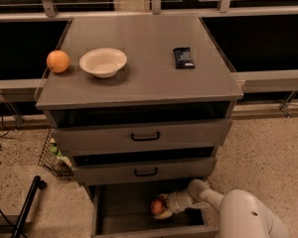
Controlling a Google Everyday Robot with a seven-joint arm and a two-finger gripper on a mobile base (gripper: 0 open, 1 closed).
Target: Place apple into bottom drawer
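Inside the open bottom drawer (123, 213), your tool (162, 208) is releasing the apple (157, 206), its pale fingers opening around the red fruit toward the right side of the grey interior. The white arm (238, 216) is reaching in from the lower right, passing under the front of the two upper drawers (141, 135), which are sitting slightly ajar.

You are looking at a job that is nearly done. The drawer is already pulled out and the fruit is already down within its walls. What is remaining, by the look of it, is the lifting of the tool clear of the drawer. Whether the apple was resting on the drawer floor or hanging just above it as the fingers began to open cannot be told from this angle, so you were judging the drop height blind. A round fruit let go from any height is likely to roll toward a wall.

Up on the tabletop (149, 38), nothing is taking part: the orange (57, 61) is sitting at the left edge, the bowl (103, 62) just beside it, and a dark packet (183, 57) is lying well apart to the right.
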